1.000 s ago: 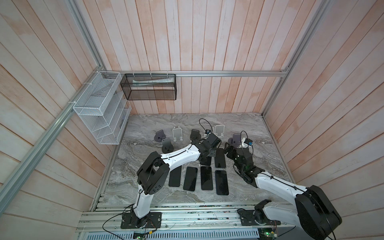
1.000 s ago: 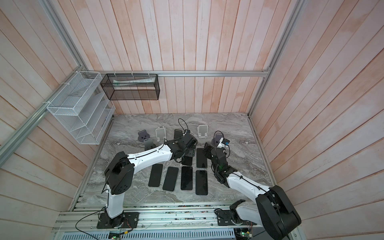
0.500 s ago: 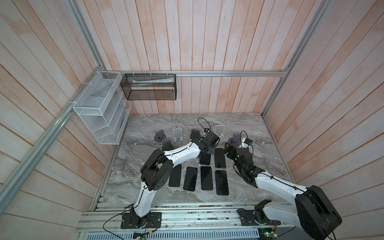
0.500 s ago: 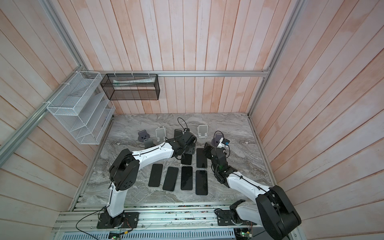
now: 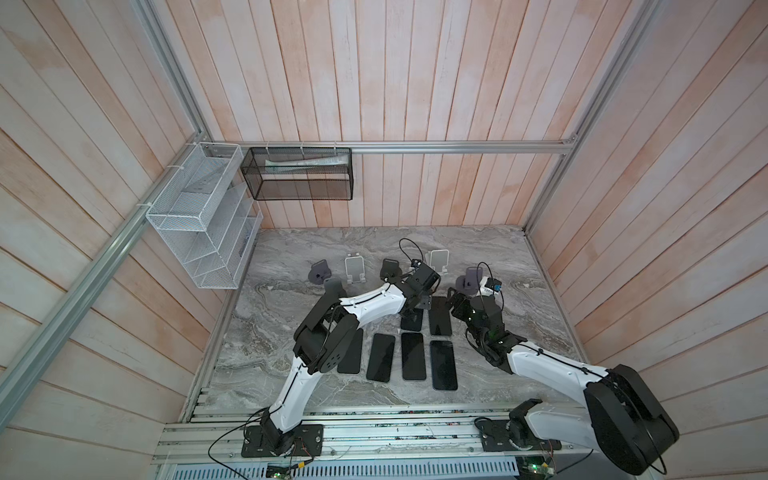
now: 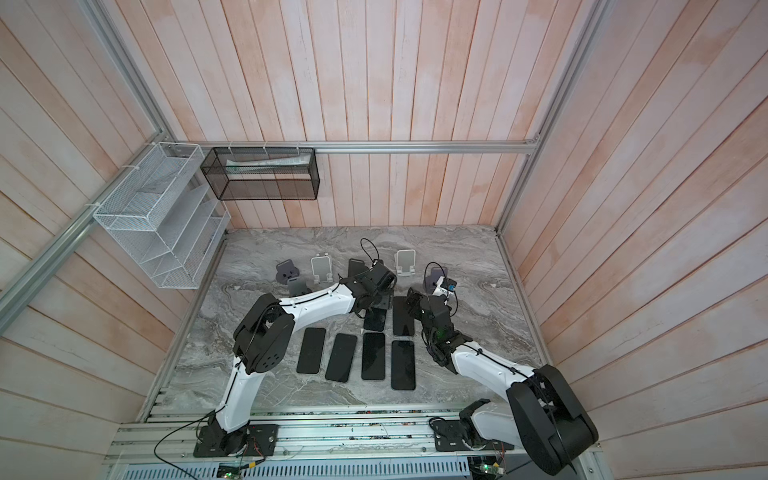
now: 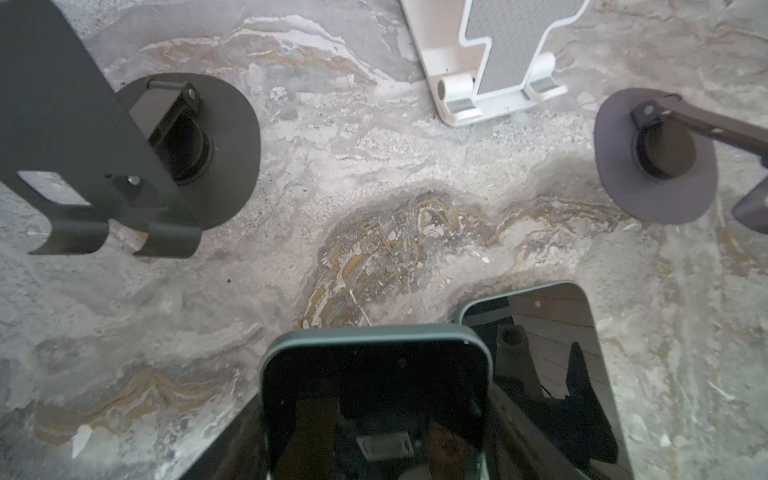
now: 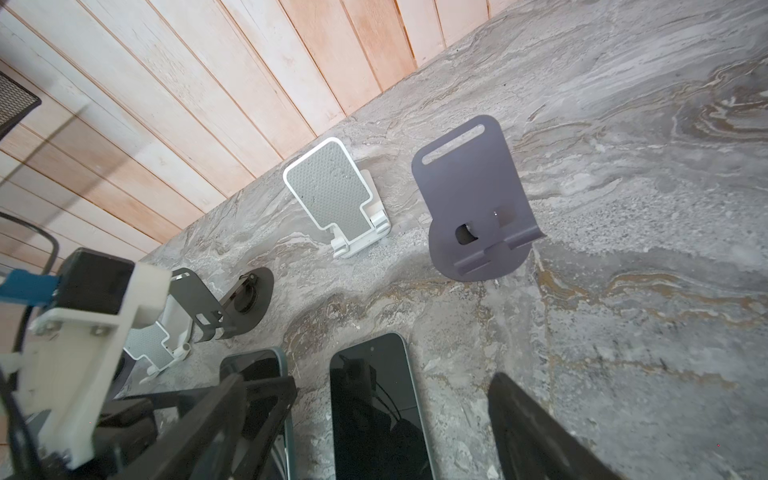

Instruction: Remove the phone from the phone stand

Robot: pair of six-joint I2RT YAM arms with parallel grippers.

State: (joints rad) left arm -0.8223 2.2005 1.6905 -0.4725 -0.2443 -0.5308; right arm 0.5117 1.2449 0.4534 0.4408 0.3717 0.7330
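- Right, nearest to me four spare phones (image 5: 413, 356) lie flat in a row on the marble table (image 5: 270, 332), screens up. The left arm's elbow overhangs the leftmost one.
- Just past that row, the left gripper (image 5: 419, 302) reaches in from the left with its fingers clamped on the phone (image 7: 374, 399).
- That phone has a teal edge and a dark screen, and its free end points toward the stands. It is off the phone stand (image 7: 124, 158) and well clear of it, on my side. I cannot tell whether it touches the table.
- Just beside it on the right, a flat phone (image 7: 552, 374) lies screen up on the marble.
- At the right edge of that flat phone hovers the right gripper (image 5: 455, 300), its fingers spread wide with nothing between them. Both fingers show in the right wrist view.
- Farther back, the dark grey phone stand sits on its round base. A white stand (image 7: 498, 62) is behind it to the right, and a purple stand (image 8: 478, 199) is further right again.
- Left of those, in both top views, three more stands (image 5: 355, 268) form a small cluster.
- Farthest away, a white wire rack (image 5: 199, 216) hangs on the left wall. A black mesh basket (image 5: 299, 174) hangs from the rail on the back wall.
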